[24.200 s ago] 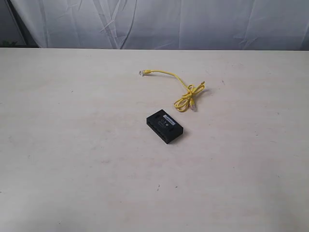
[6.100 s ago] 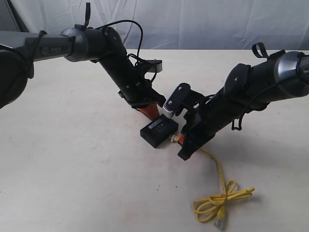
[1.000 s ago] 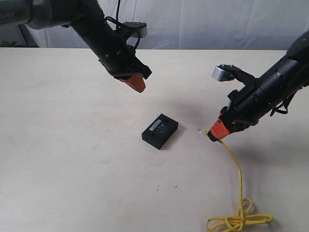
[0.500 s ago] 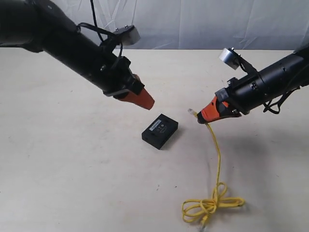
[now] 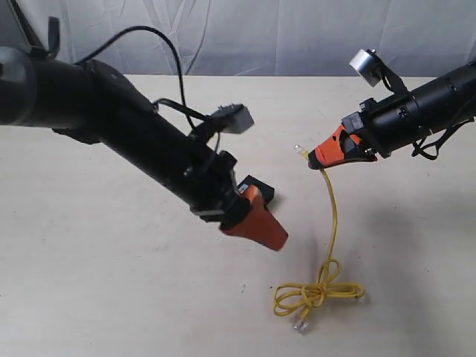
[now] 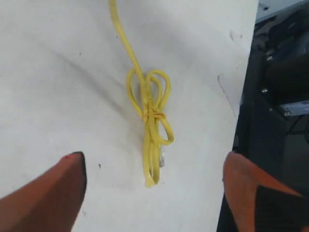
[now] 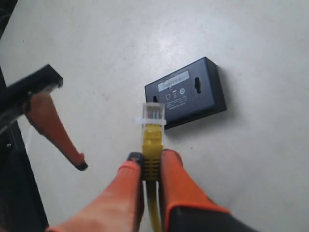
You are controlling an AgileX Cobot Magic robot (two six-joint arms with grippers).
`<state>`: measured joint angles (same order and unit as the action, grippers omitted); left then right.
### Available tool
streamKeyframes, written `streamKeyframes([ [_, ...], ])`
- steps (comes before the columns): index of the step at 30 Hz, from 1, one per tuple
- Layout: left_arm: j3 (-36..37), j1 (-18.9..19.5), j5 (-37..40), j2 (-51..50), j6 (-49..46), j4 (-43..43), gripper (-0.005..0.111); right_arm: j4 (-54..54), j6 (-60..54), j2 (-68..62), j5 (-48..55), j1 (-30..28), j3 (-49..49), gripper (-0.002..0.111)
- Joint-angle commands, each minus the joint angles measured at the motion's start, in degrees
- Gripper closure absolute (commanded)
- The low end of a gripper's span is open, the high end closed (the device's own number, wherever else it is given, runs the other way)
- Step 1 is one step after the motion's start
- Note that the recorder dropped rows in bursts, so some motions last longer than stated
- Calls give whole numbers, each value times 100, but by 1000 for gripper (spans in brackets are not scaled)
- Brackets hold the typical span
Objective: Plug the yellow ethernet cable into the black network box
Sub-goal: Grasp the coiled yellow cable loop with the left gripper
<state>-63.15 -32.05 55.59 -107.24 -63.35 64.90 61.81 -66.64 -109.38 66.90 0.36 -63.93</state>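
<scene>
While the right gripper (image 7: 150, 166) pinches the thin yellow ethernet cable (image 7: 152, 140) behind its clear plug (image 7: 153, 115), the left gripper (image 6: 153, 166) gapes empty. Unbraced, the flat matte-black network box (image 7: 186, 92) could slide away.

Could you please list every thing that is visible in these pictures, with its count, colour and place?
yellow ethernet cable: one, yellow, plug end held up, knotted loop on the table.
black network box: one, black, on the table, partly behind the left gripper in the exterior view.
table: one, pale beige, under everything.
cloth backdrop: one, white, behind the table.
left gripper: one, orange fingers, open, near the box.
right gripper: one, orange fingers, shut on the cable behind its plug.
</scene>
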Motion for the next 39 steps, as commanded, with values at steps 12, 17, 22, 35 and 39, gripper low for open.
streamKeyframes([
  [12, -67, -1212, -1049, -795, 894, -480, 32, 186, -83, 61, 24, -36, -36, 109],
  [17, -67, -1381, -1281, -842, 877, -329, 40, 186, -83, 61, -31, -36, -36, 109],
  [22, -67, -1376, -1348, -842, 903, -365, 79, 186, -83, 61, -81, -36, -36, 109],
  [35, -133, -1376, -1499, -666, 1538, -1239, 107, 172, -83, 61, -144, -36, -36, 109],
  [39, -197, -1376, -1565, -383, 2254, -2208, 107, 157, 80, 61, -260, -36, -36, 109],
])
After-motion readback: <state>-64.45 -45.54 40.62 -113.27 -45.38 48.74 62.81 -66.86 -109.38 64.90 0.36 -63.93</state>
